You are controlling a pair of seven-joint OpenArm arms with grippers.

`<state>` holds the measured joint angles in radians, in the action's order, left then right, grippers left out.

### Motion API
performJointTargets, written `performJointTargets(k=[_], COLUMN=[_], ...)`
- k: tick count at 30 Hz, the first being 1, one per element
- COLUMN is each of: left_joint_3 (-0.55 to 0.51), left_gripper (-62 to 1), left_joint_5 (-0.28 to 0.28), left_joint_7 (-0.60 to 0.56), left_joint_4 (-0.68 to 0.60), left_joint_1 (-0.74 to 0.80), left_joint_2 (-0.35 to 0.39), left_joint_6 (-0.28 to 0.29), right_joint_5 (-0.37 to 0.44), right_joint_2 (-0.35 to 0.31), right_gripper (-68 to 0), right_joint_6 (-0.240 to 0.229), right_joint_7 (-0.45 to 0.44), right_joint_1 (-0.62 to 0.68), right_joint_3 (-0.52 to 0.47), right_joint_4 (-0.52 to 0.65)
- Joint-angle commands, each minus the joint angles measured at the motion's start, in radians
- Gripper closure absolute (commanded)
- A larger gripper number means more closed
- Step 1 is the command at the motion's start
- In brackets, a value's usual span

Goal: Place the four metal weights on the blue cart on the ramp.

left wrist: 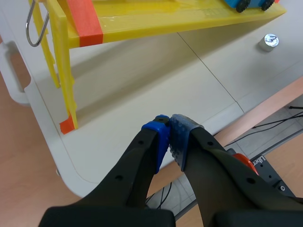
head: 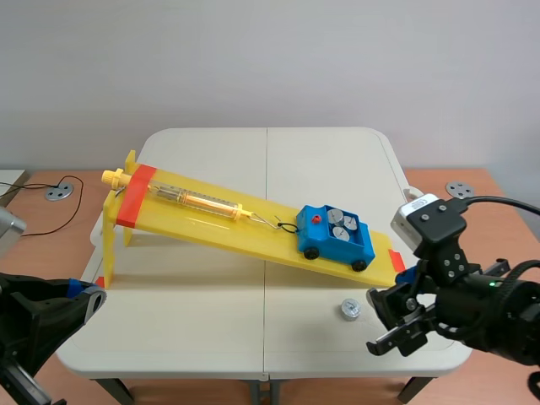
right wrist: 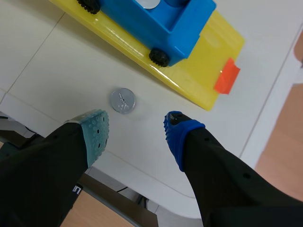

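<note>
A blue cart [head: 336,237] rests low on the yellow ramp [head: 245,226], carrying three round metal weights [head: 340,224] in its bed. One more metal weight [head: 350,310] lies on the white table in front of the ramp's low end. My right gripper [head: 395,321] hovers open just right of it; in the right wrist view that weight [right wrist: 123,100] sits just ahead of the spread fingertips, with the cart [right wrist: 156,21] beyond. My left gripper [left wrist: 169,137] is shut on nothing near the table's front left corner, far from the weight [left wrist: 268,41].
A spring scale [head: 190,199] lies along the ramp, hooked to the cart by a string. Orange tape [head: 135,194] marks the ramp's high end, and an orange tab [right wrist: 226,78] its low end. The ramp's yellow legs [left wrist: 63,71] stand ahead of my left gripper.
</note>
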<state>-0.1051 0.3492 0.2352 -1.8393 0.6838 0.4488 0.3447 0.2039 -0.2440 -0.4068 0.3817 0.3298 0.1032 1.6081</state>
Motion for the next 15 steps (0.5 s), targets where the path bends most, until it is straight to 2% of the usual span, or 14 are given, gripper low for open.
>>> performJointTargets(k=[1, 7, 15], left_joint_3=[-0.013, -0.013, -0.013], left_gripper=[-3.6, -3.6, -3.6], left_joint_5=[0.074, 0.074, 0.074], left_joint_7=[-0.103, -0.103, -0.103], left_joint_4=[-0.071, -0.071, -0.071], left_joint_1=[-0.022, -0.022, -0.022], left_joint_2=[-0.022, -0.022, -0.022], left_joint_6=[0.018, 0.018, 0.018], right_joint_5=[0.027, -0.005, -0.067], right_joint_2=[-0.002, 0.043, 0.084], right_gripper=[-27.9, -27.9, -27.8], right_joint_6=[0.027, 0.06, 0.13], right_joint_7=[-0.136, -0.161, -0.189], right_joint_1=[-0.093, -0.146, -0.199], right_joint_3=[-0.014, 0.036, 0.091], right_joint_4=[0.016, -0.073, -0.153])
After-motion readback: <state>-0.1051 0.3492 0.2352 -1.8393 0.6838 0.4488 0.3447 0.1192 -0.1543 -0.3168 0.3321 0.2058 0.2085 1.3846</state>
